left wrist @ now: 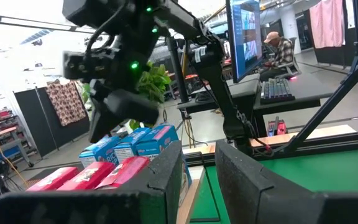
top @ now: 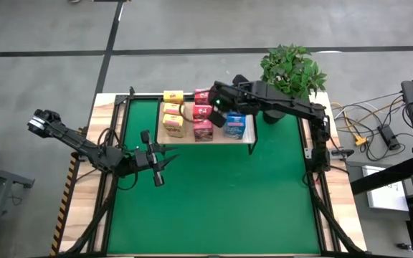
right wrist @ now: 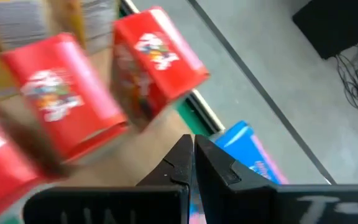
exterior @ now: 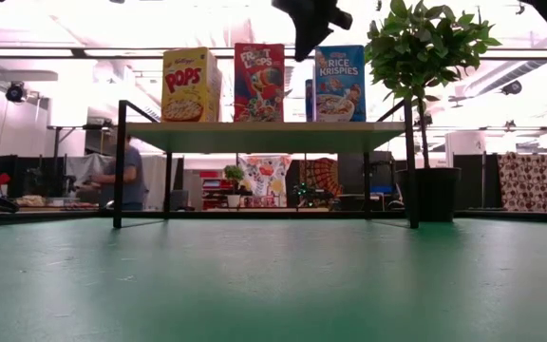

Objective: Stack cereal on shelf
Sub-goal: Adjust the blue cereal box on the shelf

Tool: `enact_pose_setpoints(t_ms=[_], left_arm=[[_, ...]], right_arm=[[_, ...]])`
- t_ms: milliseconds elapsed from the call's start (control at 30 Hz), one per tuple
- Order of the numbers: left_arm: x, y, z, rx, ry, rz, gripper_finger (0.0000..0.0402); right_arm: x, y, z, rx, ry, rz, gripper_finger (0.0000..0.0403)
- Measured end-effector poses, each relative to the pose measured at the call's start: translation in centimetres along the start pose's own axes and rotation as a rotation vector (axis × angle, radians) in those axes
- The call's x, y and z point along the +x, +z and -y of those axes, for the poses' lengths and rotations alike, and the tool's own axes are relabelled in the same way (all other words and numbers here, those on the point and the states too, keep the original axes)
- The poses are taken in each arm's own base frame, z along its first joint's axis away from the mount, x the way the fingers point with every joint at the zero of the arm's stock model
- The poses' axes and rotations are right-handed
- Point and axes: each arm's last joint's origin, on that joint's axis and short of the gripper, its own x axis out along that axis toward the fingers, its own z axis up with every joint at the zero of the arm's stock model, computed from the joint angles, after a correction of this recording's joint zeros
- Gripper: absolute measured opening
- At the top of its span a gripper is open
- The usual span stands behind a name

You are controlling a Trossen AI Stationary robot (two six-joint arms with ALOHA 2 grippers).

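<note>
The light-wood shelf [top: 221,137] stands at the far middle of the green mat, and the cereal boxes stand on it in rows: yellow [top: 172,118], red [top: 202,118] and blue [top: 235,127]. The low view shows a yellow [exterior: 190,85], a red [exterior: 258,83] and a blue front box [exterior: 340,84] upright on the board [exterior: 264,136]. My right gripper [right wrist: 192,155] is shut and empty, hovering above the shelf between the red and blue rows [top: 219,117]. My left gripper [left wrist: 197,168] is open and empty, high over the mat in front of the shelf's left part [top: 160,166].
A potted plant [top: 292,68] stands at the table's far right corner, close beside the shelf's right end [exterior: 418,57]. The green mat [top: 214,201] stretches toward the near edge. A person sits at a desk beyond the table [left wrist: 278,46].
</note>
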Motion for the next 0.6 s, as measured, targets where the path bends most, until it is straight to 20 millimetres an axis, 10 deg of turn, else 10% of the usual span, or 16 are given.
enact_pose_setpoints(t_ms=[600], left_arm=[[0.0,0.0,0.0,0.000,0.000,0.000,0.0080]], right_arm=[[2.4,1.0,3.0,0.055,0.050,0.009,0.0009]])
